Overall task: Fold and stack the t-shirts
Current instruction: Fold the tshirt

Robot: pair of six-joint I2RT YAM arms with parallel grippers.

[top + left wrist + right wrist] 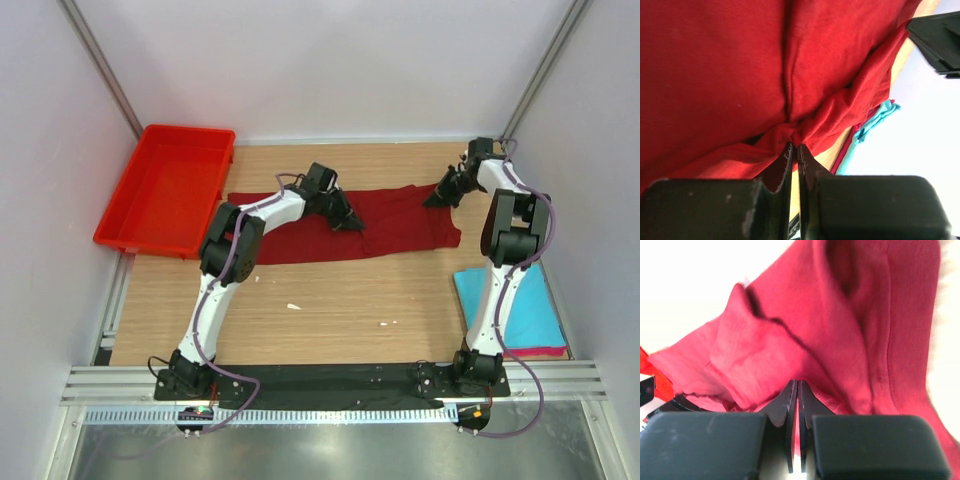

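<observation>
Pale wooden worktop (340,300), walled in white on three sides. At its far left corner, bright red tray (170,190), rigid and shallow, set at a slight angle. Across the far half of the worktop, dark maroon t-shirt (400,225), spread out flat and lengthwise, running from just beside the tray toward the right edge, wrinkled around its middle. At the near right corner, turquoise t-shirt (530,305), folded into a flat rectangle, lying on a pink t-shirt (540,351) with only a thin strip of pink showing along the near edge. Left end effector (350,220) down on the middle of the maroon t-shirt, fingers (782,170) closed tight, pinching a gathered bunch of the cloth at the tips. Right end effector (437,197) at the shirt's far right end, fingers (782,405) closed too, tips clamped into a raised fold of the same cloth.
</observation>
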